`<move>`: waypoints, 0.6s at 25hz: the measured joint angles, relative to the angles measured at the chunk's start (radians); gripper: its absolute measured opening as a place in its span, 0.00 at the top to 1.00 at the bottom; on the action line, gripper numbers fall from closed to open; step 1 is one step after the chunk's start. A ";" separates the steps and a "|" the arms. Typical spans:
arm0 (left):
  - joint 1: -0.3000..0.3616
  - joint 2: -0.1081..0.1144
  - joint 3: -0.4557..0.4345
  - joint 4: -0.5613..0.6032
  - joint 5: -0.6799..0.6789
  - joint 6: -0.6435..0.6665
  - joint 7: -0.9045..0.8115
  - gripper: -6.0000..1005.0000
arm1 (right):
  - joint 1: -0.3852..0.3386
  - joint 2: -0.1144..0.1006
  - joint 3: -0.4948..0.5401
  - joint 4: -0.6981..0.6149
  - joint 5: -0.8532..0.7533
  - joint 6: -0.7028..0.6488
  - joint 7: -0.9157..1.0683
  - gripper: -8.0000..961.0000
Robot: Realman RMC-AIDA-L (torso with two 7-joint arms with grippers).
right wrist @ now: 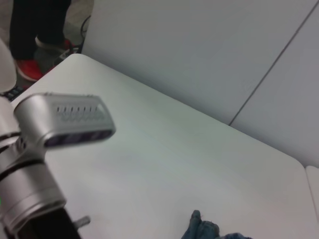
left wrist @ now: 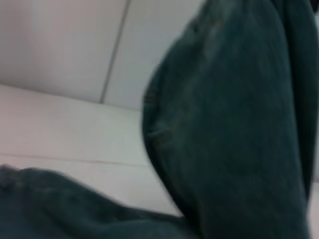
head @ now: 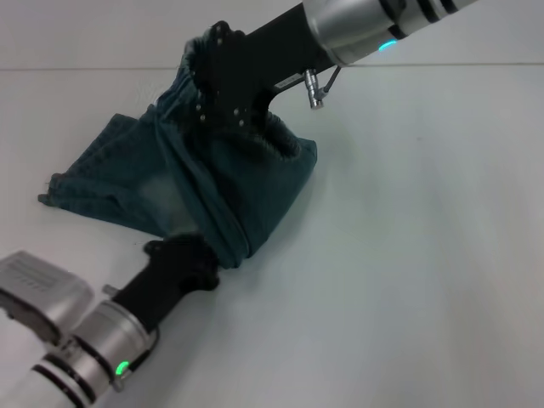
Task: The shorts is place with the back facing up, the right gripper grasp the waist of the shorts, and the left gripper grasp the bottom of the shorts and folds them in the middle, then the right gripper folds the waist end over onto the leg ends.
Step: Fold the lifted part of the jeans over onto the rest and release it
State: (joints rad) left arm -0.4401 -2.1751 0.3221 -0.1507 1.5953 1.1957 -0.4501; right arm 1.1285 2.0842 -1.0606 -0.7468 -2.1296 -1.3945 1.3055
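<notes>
The teal denim shorts [head: 246, 183] are bunched and partly lifted off the white table [head: 416, 255]. My right gripper [head: 212, 81] is at the far end, shut on the elastic waist, which is raised and gathered around it. At the near end my left gripper [head: 200, 246] is shut on the leg hem, its fingers buried in the cloth. One leg trails flat toward the left edge [head: 76, 191]. In the left wrist view the shorts [left wrist: 234, 129] hang close and fill about half the picture. In the right wrist view only a scrap of the shorts [right wrist: 204, 230] shows.
In the right wrist view my left arm's silver wrist [right wrist: 60, 122] is seen over the table. A person's legs with red shoes [right wrist: 30, 69] stand beyond the table's corner. Grey wall panels [right wrist: 199, 50] rise behind the table.
</notes>
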 joint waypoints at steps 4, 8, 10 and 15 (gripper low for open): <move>-0.033 0.000 -0.003 -0.076 -0.001 -0.006 0.070 0.99 | -0.019 -0.007 0.004 -0.028 0.006 -0.004 0.023 0.94; -0.048 0.000 -0.003 -0.134 0.005 -0.013 0.085 0.99 | -0.027 -0.011 0.022 -0.042 0.009 -0.009 0.028 0.94; -0.053 0.000 -0.003 -0.159 0.005 -0.015 0.088 0.99 | -0.028 -0.013 0.030 -0.044 0.009 -0.009 0.025 0.94; -0.089 0.000 -0.019 -0.252 0.006 -0.069 0.140 0.99 | -0.023 -0.008 0.030 -0.033 0.009 -0.008 0.010 0.94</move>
State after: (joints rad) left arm -0.5294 -2.1753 0.3035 -0.4022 1.6014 1.1267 -0.3096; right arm 1.1060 2.0766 -1.0311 -0.7796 -2.1203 -1.4023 1.3155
